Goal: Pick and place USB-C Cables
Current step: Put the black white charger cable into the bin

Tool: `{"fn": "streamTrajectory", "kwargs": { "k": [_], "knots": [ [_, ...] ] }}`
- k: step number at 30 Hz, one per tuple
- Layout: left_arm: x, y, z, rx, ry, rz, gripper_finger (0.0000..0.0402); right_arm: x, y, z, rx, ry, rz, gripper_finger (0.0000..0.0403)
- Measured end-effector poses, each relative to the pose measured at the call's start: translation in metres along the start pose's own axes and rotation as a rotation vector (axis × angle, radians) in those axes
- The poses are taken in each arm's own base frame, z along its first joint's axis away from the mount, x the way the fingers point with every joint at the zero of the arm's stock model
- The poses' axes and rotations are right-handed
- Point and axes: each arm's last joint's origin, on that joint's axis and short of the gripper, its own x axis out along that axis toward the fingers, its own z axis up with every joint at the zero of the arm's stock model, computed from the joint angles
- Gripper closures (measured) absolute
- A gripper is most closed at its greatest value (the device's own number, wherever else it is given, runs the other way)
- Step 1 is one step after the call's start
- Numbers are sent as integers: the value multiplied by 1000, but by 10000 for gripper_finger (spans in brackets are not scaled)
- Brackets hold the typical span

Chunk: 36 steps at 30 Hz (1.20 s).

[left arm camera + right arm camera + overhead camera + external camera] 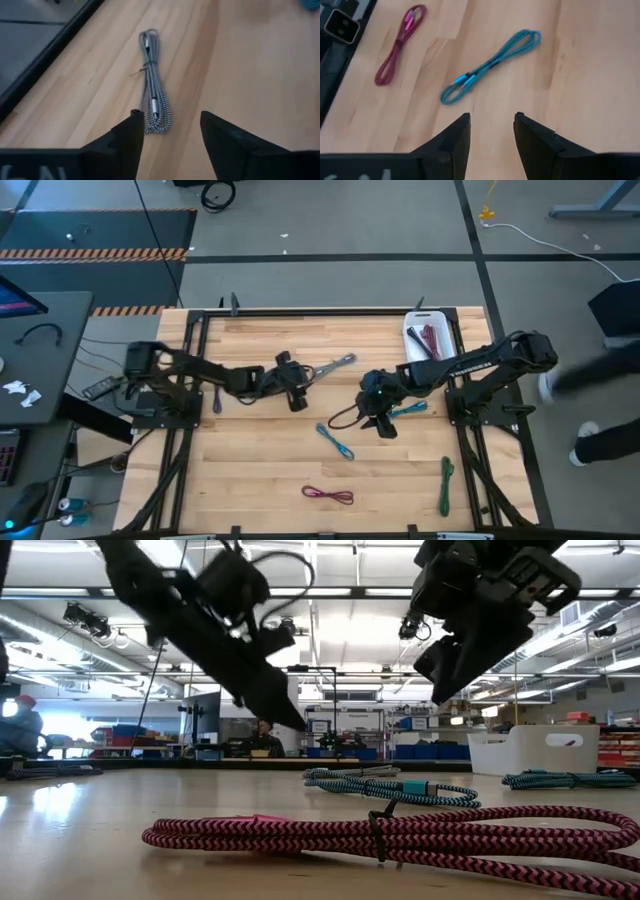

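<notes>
Both grippers hover open above the wooden table and hold nothing. My left gripper (296, 396) (170, 125) points at the grey cable (335, 365) (153, 90), which lies flat just ahead of its fingertips. My right gripper (385, 426) (490, 125) is over the table's middle, with the teal cable (410, 410) beside it. Ahead of it lie the light blue cable (335, 442) (490, 67) and, farther on, the magenta cable (328, 495) (400, 45). The purple cable (217, 398) lies near the left arm and the green cable (445, 485) near the right edge. The maroon cable (432, 340) lies in the white bin (414, 345).
The white bin (540, 750) stands at the table's far right corner. A black frame (330, 311) runs along the table's edges. A person's legs (600, 420) show on the floor right of the table. Bare wood lies between the cables.
</notes>
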Motion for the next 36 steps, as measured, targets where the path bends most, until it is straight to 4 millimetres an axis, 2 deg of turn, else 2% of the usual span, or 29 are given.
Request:
{"fn": "streamTrajectory", "kwargs": {
  "k": [9, 16, 20, 24, 29, 32, 36],
  "knots": [
    [44, 20, -24, -113, 0, 26, 116, 2, 10, -10, 46, 102, 8, 247],
    [69, 20, -34, -136, 12, -38, 120, 1, 9, -17, 101, 173, -65, 247],
    [78, 17, -32, -136, 16, -48, 148, 0, 7, -21, 121, 208, -125, 247],
    [82, 16, -28, -126, 51, -58, 200, -2, 5, -26, 153, 259, -212, 247],
    [84, 15, -25, -116, 73, -88, 299, -2, 3, -30, 184, 275, -274, 247],
    [85, 15, -23, -108, 84, -100, 367, 1, 2, -40, 188, 311, -290, 247],
    [85, 14, -14, -113, 74, -97, 374, -2, -3, -61, 250, 427, -465, 247]
  ]
}}
